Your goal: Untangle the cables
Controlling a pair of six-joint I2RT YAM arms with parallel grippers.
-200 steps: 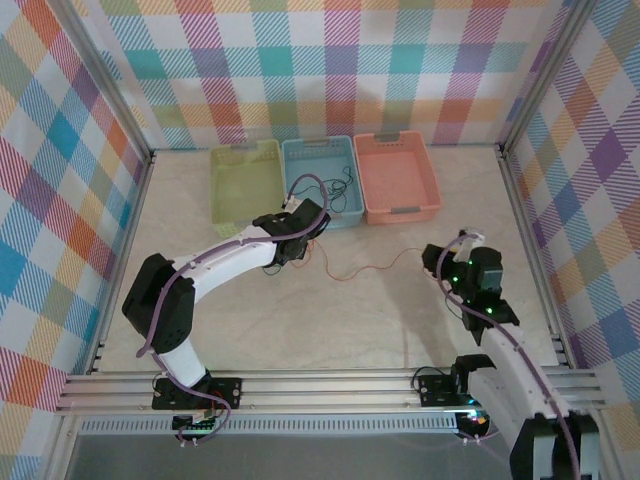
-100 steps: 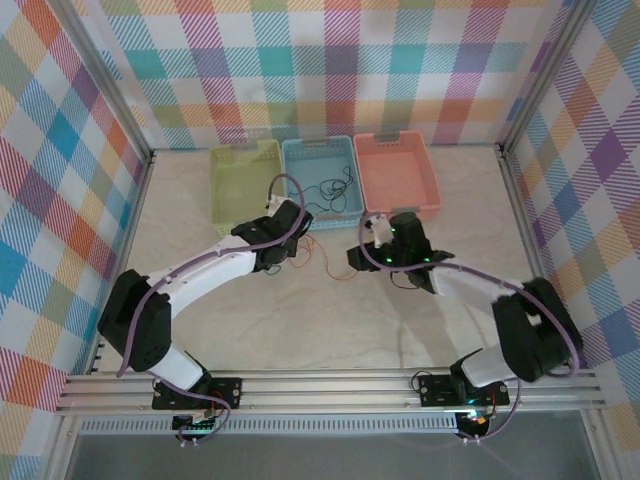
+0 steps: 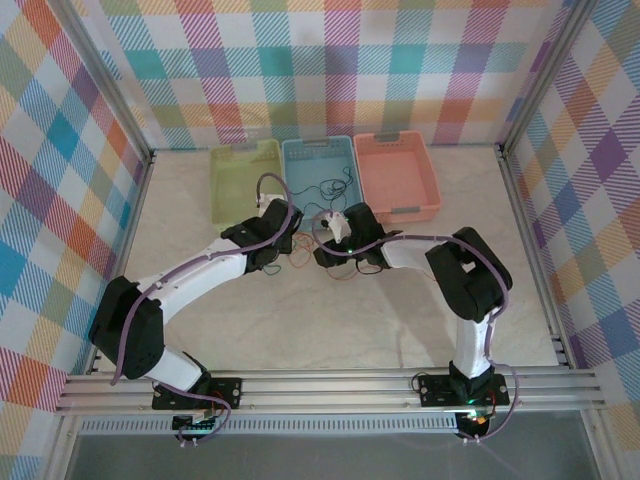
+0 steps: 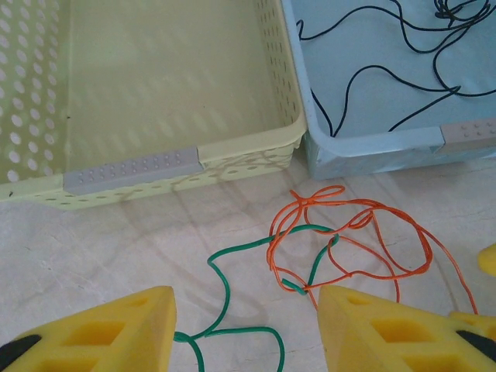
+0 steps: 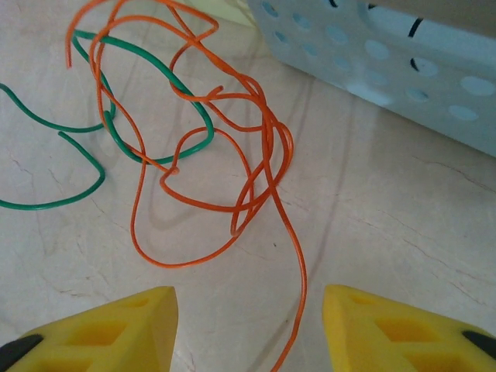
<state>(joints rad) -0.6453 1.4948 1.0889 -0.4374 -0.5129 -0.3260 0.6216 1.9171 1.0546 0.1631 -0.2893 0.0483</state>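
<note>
Swung in from the right, the right pincer (image 5: pixel 248 310) sits mid-frame beside the left pincer (image 4: pixel 246 310); both gape open, empty, over the tangled orange cable (image 4: pixel 353 225) and green cable (image 4: pixel 225 291) on the worktop (image 5: pixel 387 232), below the blue basket (image 4: pixel 372 151) holding the black cable (image 4: pixel 372 70)

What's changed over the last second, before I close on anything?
The right end effector swung in from the far right, leftward to the orange cable, which went from stretched out to bunched beside the green cable. The left end effector eased slightly left. Both are open, gripping nothing. The blue basket and its black cable stayed put.
</note>
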